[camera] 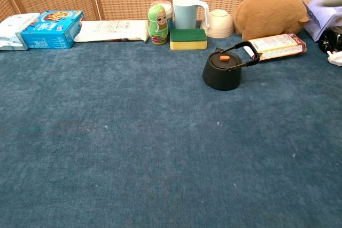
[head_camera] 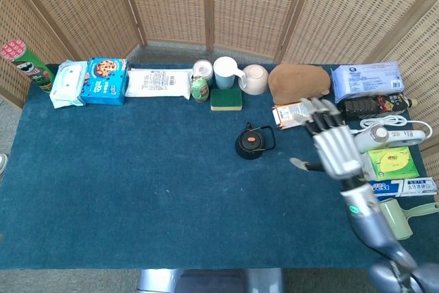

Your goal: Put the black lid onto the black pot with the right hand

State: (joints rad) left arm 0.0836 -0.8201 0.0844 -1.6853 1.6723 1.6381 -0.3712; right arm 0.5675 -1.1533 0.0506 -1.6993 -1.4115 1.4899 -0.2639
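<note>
Black round lid (head_camera: 252,140) with its small orange knob sits on the squat black metal pot (camera: 221,73), well off to the left of the right hand (head_camera: 330,145) and slightly farther from the robot, on the blue carpeted worktop (head_camera: 137,176). The right hand hovers with its silver fingers (head_camera: 317,116) spread and nothing in them, its fingertips high above the worktop; a white handheld device with a cord (head_camera: 387,134) lies just to its right. The left hand shows in neither view.
</note>
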